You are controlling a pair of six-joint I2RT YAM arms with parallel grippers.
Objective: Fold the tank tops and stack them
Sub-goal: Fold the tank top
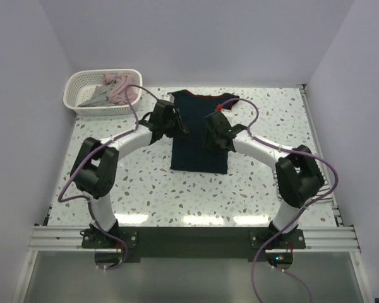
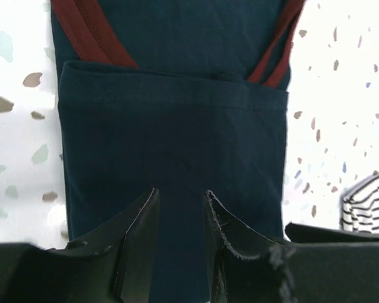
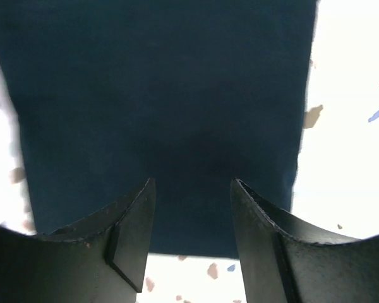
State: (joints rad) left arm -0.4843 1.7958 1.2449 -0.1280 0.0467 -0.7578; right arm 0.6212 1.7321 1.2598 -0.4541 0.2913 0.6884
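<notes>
A dark navy tank top (image 1: 199,151) with red trim lies flat in the middle of the table, straps at the far end. In the left wrist view a folded edge of the navy tank top (image 2: 177,120) crosses just below the red straps. My left gripper (image 1: 179,125) hovers over its left side, and my left gripper (image 2: 180,196) stands open with nothing between its fingers. My right gripper (image 1: 210,134) is over its right side; seen from its wrist, my right gripper (image 3: 192,186) is open and empty above the navy tank top (image 3: 158,95). A striped tank top (image 2: 369,208) peeks in beside it.
A white basket (image 1: 76,95) at the far left corner holds pinkish (image 1: 119,87) and grey (image 1: 96,96) tank tops. The speckled table (image 1: 271,126) ends in walls on three sides, and the arm bases stand at its near edge.
</notes>
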